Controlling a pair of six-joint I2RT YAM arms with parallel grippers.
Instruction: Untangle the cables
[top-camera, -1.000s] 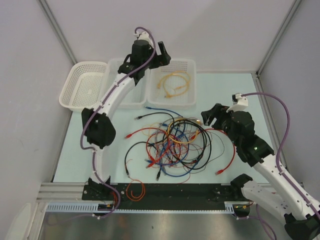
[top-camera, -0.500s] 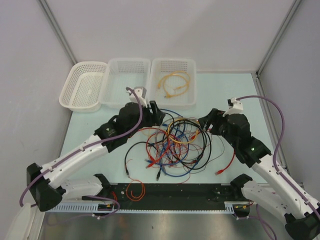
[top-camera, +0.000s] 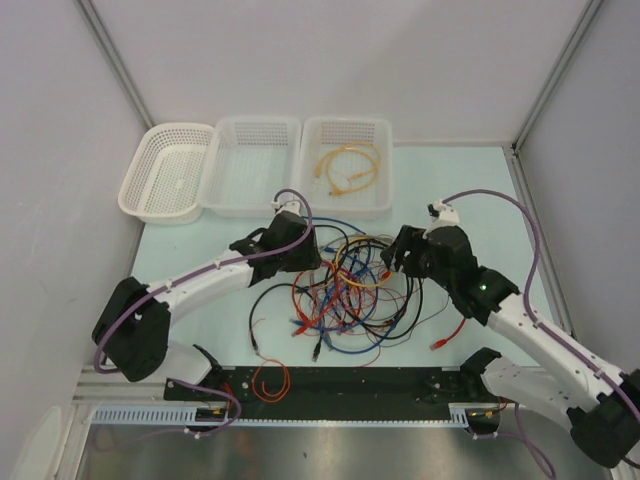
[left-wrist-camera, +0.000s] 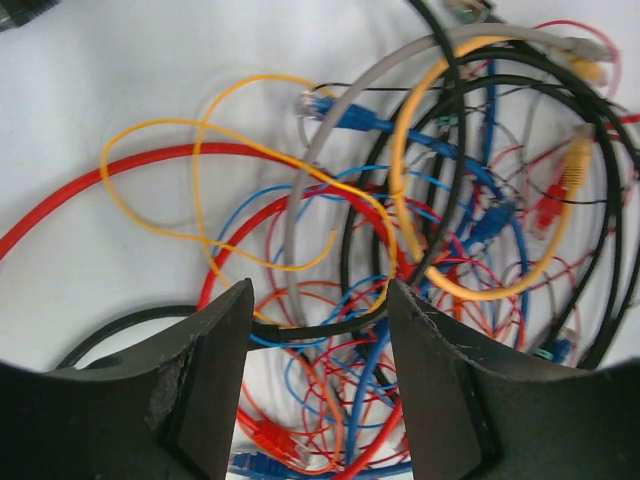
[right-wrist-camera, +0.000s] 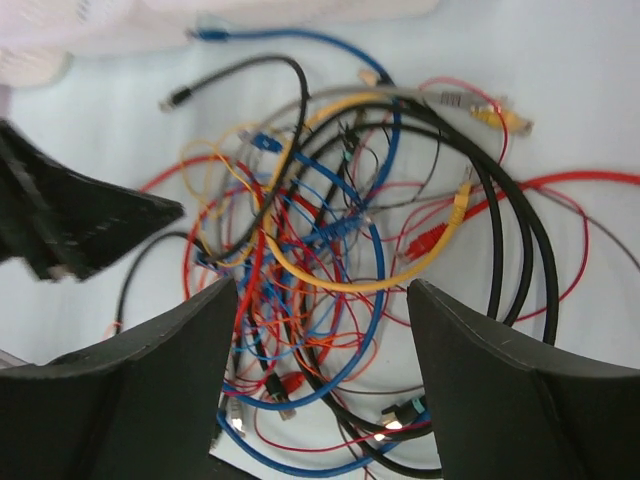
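**A:** What do we see closest to us?

**B:** On the near side of the tangle of cables (top-camera: 345, 285), a thin orange wire (top-camera: 270, 380) lies in a loop of its own, apart from the tangle. To the near right, a red cable (top-camera: 441, 341) trails out of the tangle and ends in a plug on the pale tabletop (top-camera: 480, 200).

**A:** And the tangle itself?

**B:** We count red, blue, black, yellow, orange and grey strands crossing one another in a loose heap, with several small plugs showing among them.

**A:** Where are the claws?

**B:** The left claw (left-wrist-camera: 320, 300) sits at the tangle's left edge. We see it released, with its fingers apart. A black strand and some thin red and blue wires pass through the gap. We cannot tell whether either finger touches them. The right claw (right-wrist-camera: 320, 290) is at the tangle's right edge, also released, with its fingers spread wide above the heap and nothing pinched between them.

**A:** And beyond the tangle?

**B:** Three white baskets (top-camera: 250, 170) stand side by side on the far side of the tangle. The right-hand one holds a coiled yellow cable (top-camera: 345, 168), well apart from the heap. The other two show us only bare mesh.
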